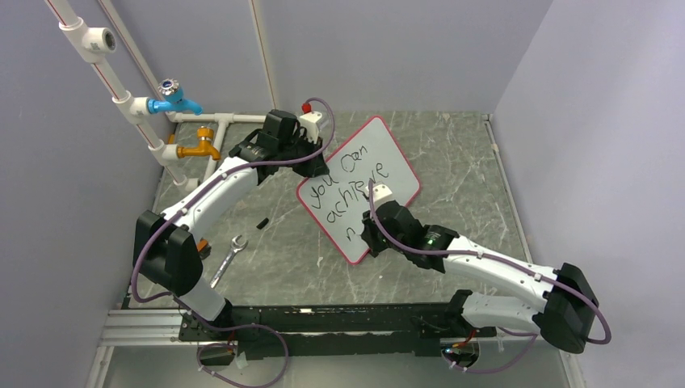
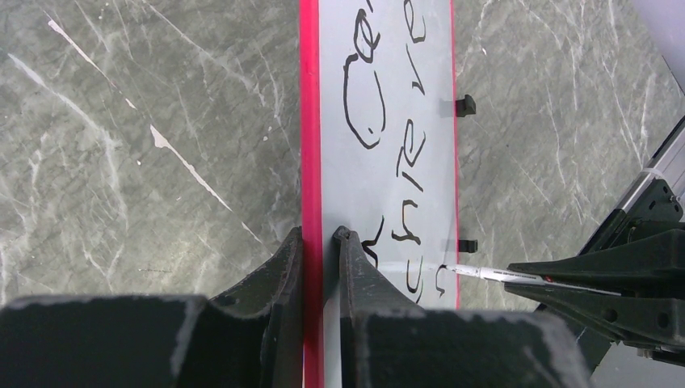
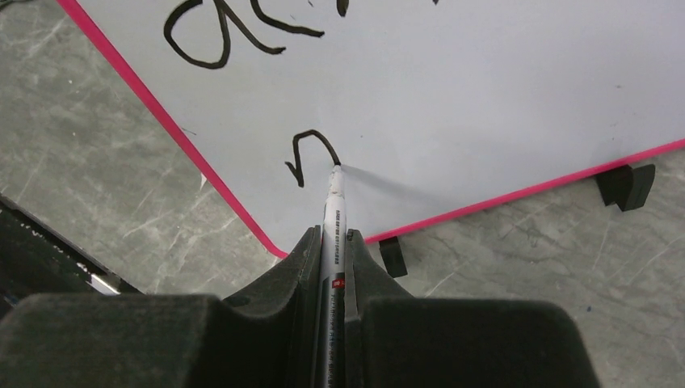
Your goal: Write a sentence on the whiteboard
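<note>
Clenches a marker (image 3: 334, 202) between the 2 fingers (image 3: 303, 259) of the right gripper (image 3: 333, 240), tip touching the whiteboard (image 3: 485, 97) at an n-shaped stroke. Pinches the board's pink far edge in the left gripper (image 2: 320, 238). Stretches the left arm (image 1: 210, 194) far forward, the right arm (image 1: 493, 267) low across; board askew on the table (image 1: 452, 162), tilted with its far edge held up.

The whiteboard (image 1: 400, 182) is showing a white face rimmed in pink-red, with black handwriting and small black feet, while the surface (image 1: 452, 162) is showing grey-green with pale marble veins. The marker (image 3: 333, 218) is showing a white barrel with black print and a red mark, between black jaws. A blue tap (image 1: 174, 101) and an orange tap (image 1: 198, 149) are standing out against white pipes (image 1: 89, 40) striped in red.
</note>
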